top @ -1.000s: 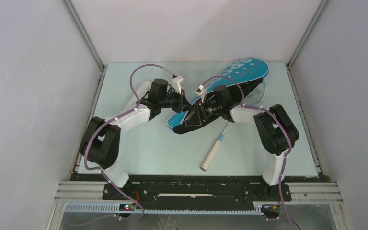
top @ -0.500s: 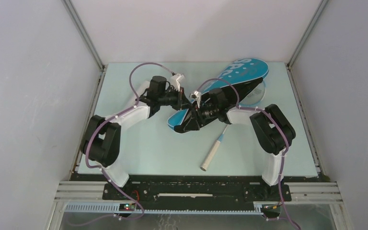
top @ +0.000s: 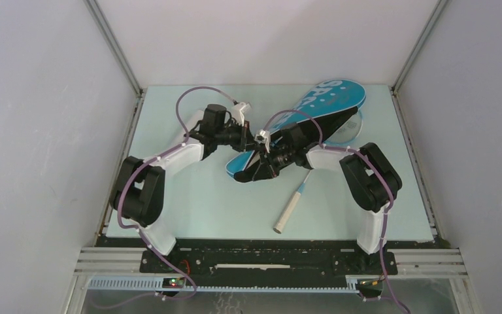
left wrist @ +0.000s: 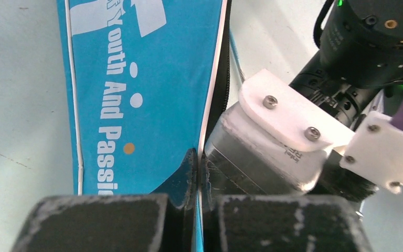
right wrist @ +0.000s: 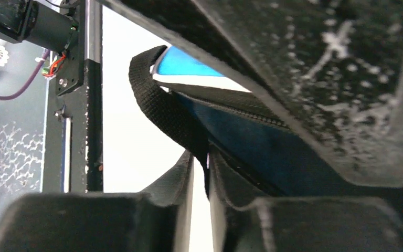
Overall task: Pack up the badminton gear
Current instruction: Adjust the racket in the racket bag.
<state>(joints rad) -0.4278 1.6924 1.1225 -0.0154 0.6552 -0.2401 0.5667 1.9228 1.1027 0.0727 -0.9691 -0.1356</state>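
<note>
The blue racket bag (top: 327, 98) lies diagonally across the table, narrow end toward the middle. My left gripper (top: 253, 139) is shut on the bag's blue edge (left wrist: 136, 79), and the fabric runs between its fingertips (left wrist: 198, 168). My right gripper (top: 266, 160) meets it from the other side at the narrow end. Its jaws (right wrist: 200, 163) stand almost together, pinching a black piece of the bag where the black strap (right wrist: 162, 113) joins the zip seam. A racket's white handle (top: 287, 210) sticks out toward the near edge. Its head (top: 355, 125) shows partly beside the bag.
The right wrist's camera housing (left wrist: 273, 142) sits close against my left fingers. White enclosure walls stand on three sides of the pale table (top: 189, 203). A black rail (top: 268, 258) runs along the near edge.
My right gripper has come down a little at the bag's narrow end and its jaws have closed in. The left gripper has kept its hold.
</note>
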